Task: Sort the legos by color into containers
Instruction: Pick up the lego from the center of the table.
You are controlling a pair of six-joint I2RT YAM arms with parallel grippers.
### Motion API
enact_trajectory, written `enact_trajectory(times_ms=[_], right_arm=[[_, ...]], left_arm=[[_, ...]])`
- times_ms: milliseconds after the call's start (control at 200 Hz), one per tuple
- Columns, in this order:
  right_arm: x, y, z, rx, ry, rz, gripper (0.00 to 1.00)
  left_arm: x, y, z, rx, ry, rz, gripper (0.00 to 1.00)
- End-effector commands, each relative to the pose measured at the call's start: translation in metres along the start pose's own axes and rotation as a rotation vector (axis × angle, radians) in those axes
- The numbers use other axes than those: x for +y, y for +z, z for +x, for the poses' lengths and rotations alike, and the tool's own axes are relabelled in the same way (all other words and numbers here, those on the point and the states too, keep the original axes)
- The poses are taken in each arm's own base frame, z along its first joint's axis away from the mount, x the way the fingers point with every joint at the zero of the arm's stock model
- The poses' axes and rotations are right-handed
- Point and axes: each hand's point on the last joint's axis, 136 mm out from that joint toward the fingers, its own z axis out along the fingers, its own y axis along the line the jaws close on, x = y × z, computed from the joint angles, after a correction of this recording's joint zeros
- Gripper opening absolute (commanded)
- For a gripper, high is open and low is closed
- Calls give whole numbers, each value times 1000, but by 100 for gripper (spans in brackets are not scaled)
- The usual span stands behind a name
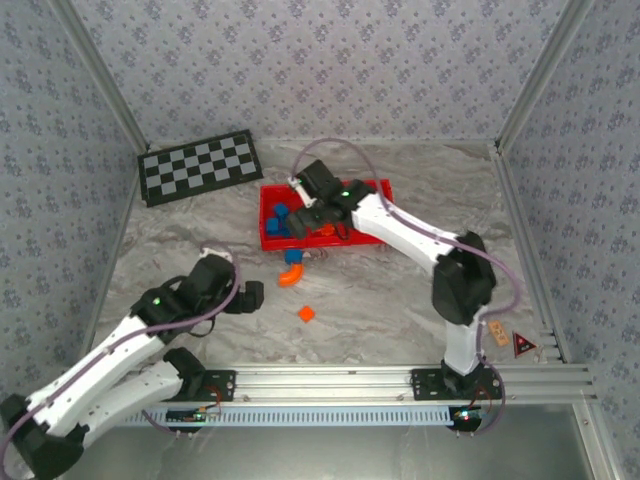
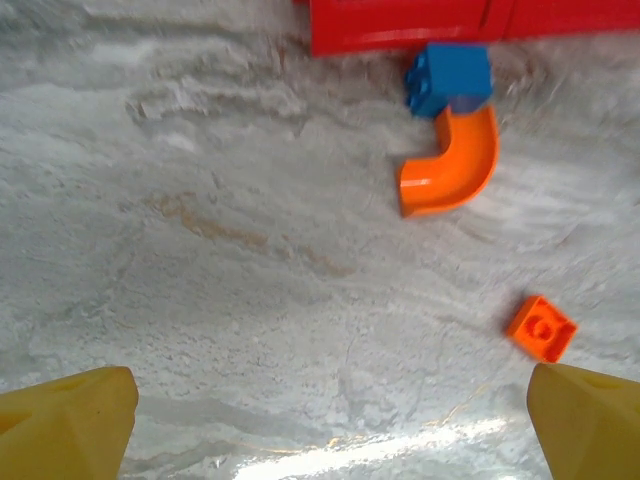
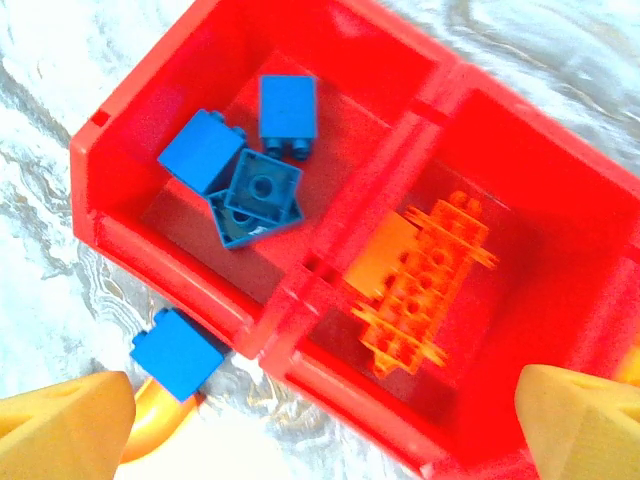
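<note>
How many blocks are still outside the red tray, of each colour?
Blue block: 1
Orange: 2, the curved piece and the small brick
Total: 3

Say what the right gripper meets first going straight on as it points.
Likely the near wall of the red tray, by the divider between blue bricks and orange pieces; depth is unclear.

A red tray lies mid-table, with a checkerboard far left of it. The right tool hangs over the tray's left half, where blue bricks lie. Just near the tray's near wall, a blue brick touches a curved orange piece. A small orange brick lies nearer, apart. The left tool sits left of it.
</note>
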Motion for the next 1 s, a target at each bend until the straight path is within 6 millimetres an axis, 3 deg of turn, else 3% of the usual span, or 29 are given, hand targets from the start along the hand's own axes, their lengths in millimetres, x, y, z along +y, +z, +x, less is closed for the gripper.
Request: enact_trajectory(times_ms=[0,190,210,265,385,595,785,994], right_arm=[[-28,-34,3,-85,120,18,100],[-77,-79,37,-208,220,25,100],[-80,-77,50,-192,231,23,100],[-91,-86,59,-221,282,12,100],[-99,-104,54,-337,294,-18,100],[-91,-106,51,-356,274,-67,100],[-87,-101,51,-393,270,-96,100],[-81,-110,44,-451,279,-127,100]], left_arm=[[-19,9,-3,74,55,27,100],[-41,35,-12,141,86,36,100],[-44,37,-15,142,86,40,100],[-52,44,-21,143,88,50,100],[-63,60,-30,183,103,27,100],[-79,93,-51,222,118,-37,99],[-97,125,-64,255,129,-53,89],[-106,155,-79,261,111,-90,80]])
